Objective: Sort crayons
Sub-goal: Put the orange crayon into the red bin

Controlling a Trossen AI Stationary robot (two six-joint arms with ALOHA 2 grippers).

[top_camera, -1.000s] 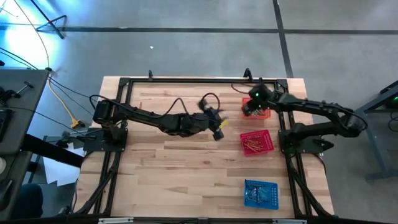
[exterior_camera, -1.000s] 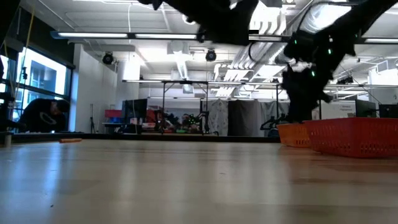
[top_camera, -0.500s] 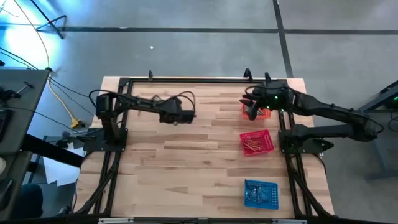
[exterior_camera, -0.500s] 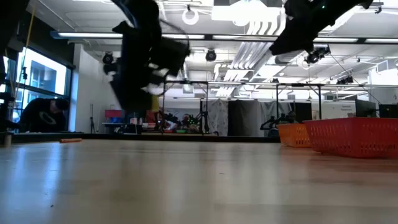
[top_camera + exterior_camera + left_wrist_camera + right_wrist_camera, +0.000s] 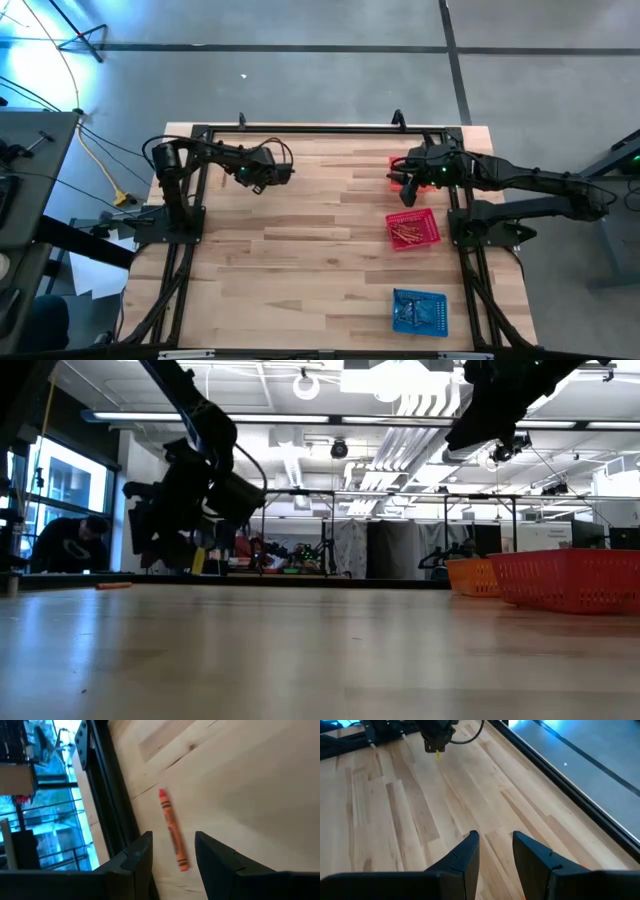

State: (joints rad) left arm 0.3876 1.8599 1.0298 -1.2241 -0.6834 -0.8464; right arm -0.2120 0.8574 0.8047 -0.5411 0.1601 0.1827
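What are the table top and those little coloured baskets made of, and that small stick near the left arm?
The table top looks like pale wood in glued strips, with a light sheen. The red basket and blue basket look like perforated moulded plastic; the holes show along the red one's wall in the low view. The crayon is probably wax in an orange paper wrapper.

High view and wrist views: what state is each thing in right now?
left gripper: open, empty, above the loose crayon.
right gripper: open, empty, raised near the orange basket.
loose crayon: flat on the table, not gripped.
red basket: holds crayons.
blue basket: holds crayons.
orange basket: partly hidden by the right arm.
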